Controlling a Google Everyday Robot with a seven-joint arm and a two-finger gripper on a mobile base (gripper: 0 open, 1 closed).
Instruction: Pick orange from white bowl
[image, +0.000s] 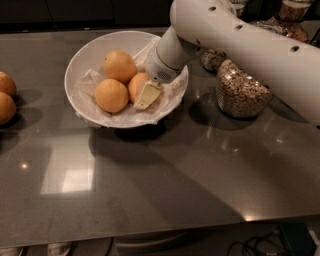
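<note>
The white bowl (79, 52), lined with crumpled white paper, stands on the dark table left of centre. Three fruits lie in it. The orange (137, 84), deeper in colour, lies at the right of the group and is partly hidden. Two paler fruits lie at the back (119, 65) and at the front left (111, 95). My gripper (144, 94) reaches down into the bowl from the upper right, right at the orange, with its cream-coloured tip against the orange's front right side. The white arm covers the bowl's right rim.
Two more oranges (6, 95) lie at the table's left edge. Glass jars of grain stand right of the bowl, the nearest (242, 90) under the arm, others (292, 22) behind. The table's front edge runs along the bottom.
</note>
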